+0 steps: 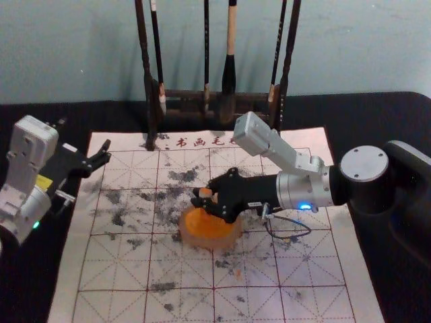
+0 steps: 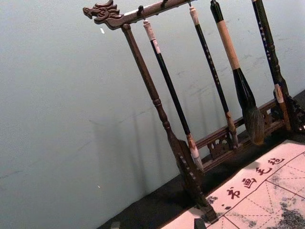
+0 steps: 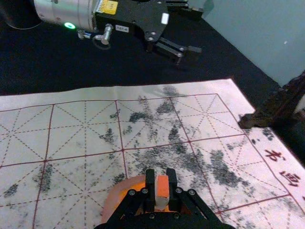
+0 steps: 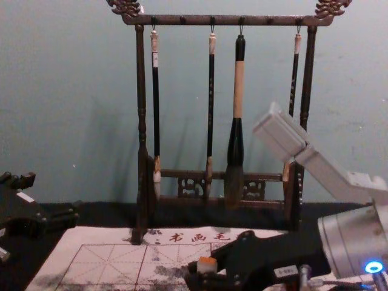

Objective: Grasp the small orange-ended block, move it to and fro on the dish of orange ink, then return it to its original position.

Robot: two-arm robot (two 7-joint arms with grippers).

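Right gripper (image 1: 203,196) over dish (image 1: 210,241) partly hides block (image 3: 162,187).

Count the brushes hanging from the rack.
4, left to right in the chest view: slim brush by the left post, second slim brush, thick brush, last slim brush by the right post.

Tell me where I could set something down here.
Nothing stands on the mat in front of the dish, nor between dish and left edge; both stained. Crowded: over the dish, where the right pincer grips the block, along the right arm, and at the far edge, by the rack. The left pincer hangs open near the far left corner.
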